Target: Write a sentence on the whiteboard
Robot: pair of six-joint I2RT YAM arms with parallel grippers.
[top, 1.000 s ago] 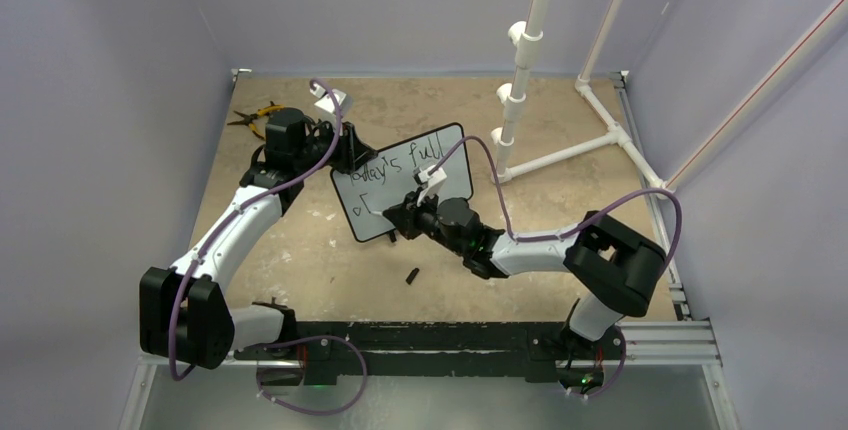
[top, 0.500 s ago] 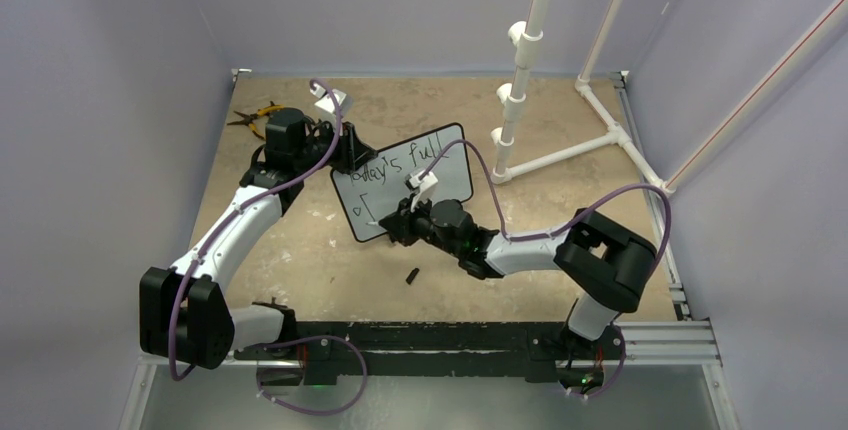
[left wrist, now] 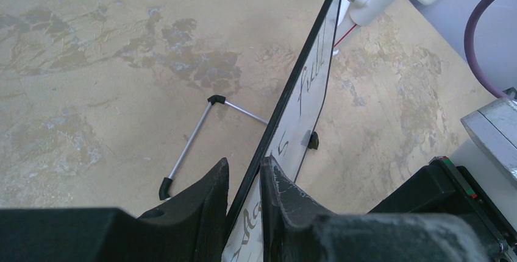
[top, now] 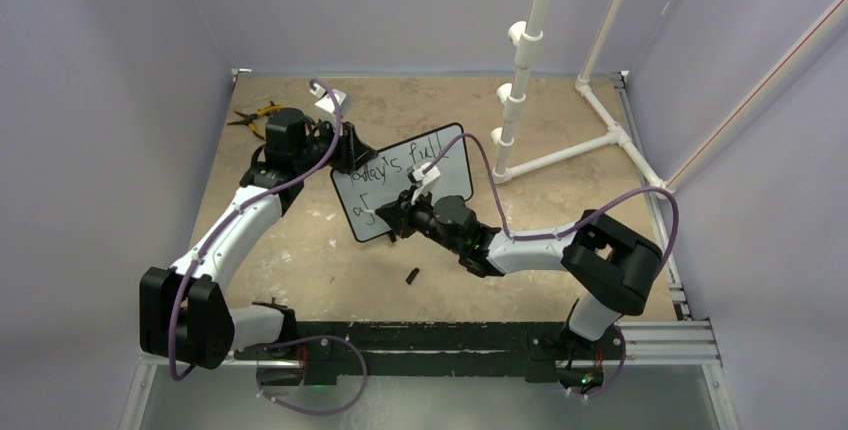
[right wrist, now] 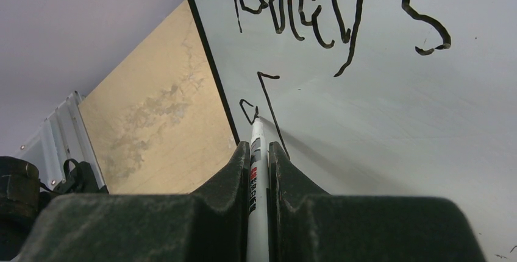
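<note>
Pinching a white marker (right wrist: pixel 256 173) in the right gripper (right wrist: pixel 259 146), fingers pressed tight to its barrel, tip touching the whiteboard (right wrist: pixel 378 128) at a small loop beside a tall hooked stroke, low on the left. Above that, in black, the sentence (top: pixel 398 163): "Today's full". Clamped onto the board's upper left edge with the left gripper (left wrist: pixel 245 167), board upright and tilted on the tan surface (top: pixel 300 250), thin wire stand (left wrist: pixel 190 143) behind. In front of the board, a small dark cap (top: pixel 411 275); far left, yellow-handled pliers (top: pixel 256 116); far right, a white pipe frame (top: pixel 560 155).
</note>
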